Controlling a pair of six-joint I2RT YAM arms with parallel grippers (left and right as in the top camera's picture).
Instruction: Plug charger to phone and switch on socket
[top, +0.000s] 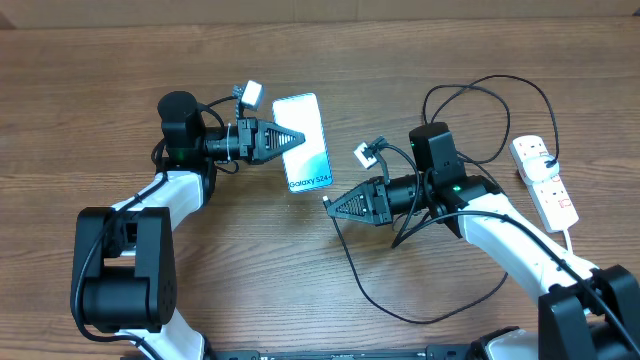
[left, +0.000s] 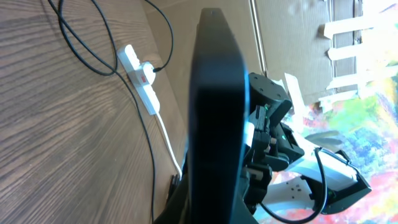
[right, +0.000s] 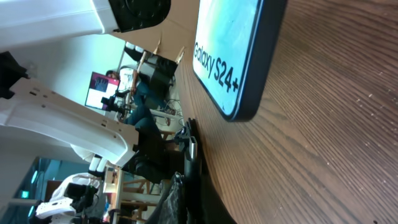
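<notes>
Phone (top: 312, 150): cyan screen, blk edges. Socket (top: 541, 176): white w/ red switches. Table (top: 290, 285): brown wood grain.

A brown wood-grain table (top: 300, 290) fills the overhead view, a cardboard panel (left: 292, 37) with white tape strips (left: 345, 28) stands beyond it, and a pink-lit screen (right: 102, 87) glows far off.

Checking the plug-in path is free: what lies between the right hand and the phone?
Only bare table separates the right hand from the phone, as the overhead and right wrist views both show.
</notes>
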